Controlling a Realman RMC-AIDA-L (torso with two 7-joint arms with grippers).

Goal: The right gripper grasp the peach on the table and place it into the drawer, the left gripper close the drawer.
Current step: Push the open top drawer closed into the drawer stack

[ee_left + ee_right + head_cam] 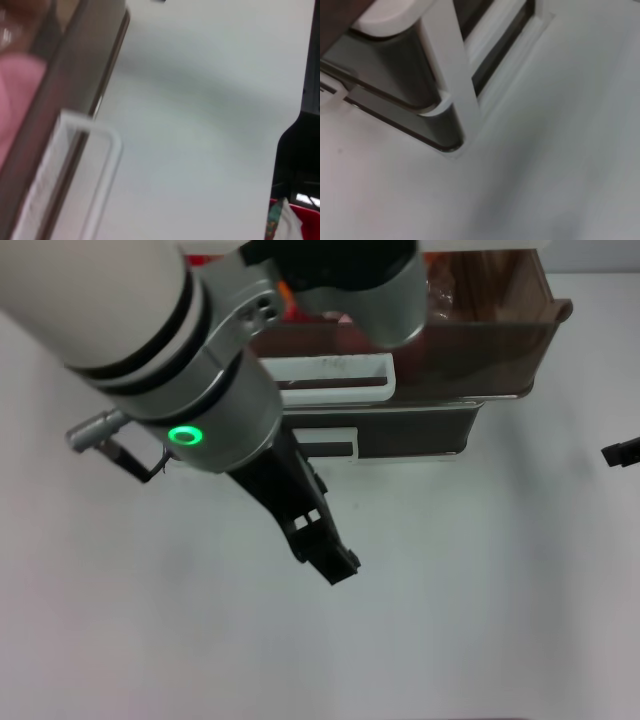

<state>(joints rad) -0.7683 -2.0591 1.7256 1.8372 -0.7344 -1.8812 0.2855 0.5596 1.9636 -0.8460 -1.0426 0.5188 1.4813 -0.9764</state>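
The drawer (pixel 490 325), smoky brown with a white loop handle (pixel 340 375), stands pulled out at the top of the cabinet. My left gripper (pixel 338 566) hangs over the white table (pixel 480 600), in front of and below that handle, pointing away from it. In the left wrist view the peach (pixel 17 95) shows as a pink mass behind the drawer's brown front (pixel 75 75), by the handle (pixel 102 165). In the head view my left arm hides it. My right gripper (pixel 622 452) pokes in at the far right edge, away from the drawer.
A lower drawer with its own white handle (pixel 330 448) sits beneath the top one. The right wrist view shows the cabinet's white frame (pixel 450 65) and the table (pixel 545 175). Beyond the table edge lies a red object (pixel 295 215). An orange packet (pixel 286 290) peeks out behind my arm.
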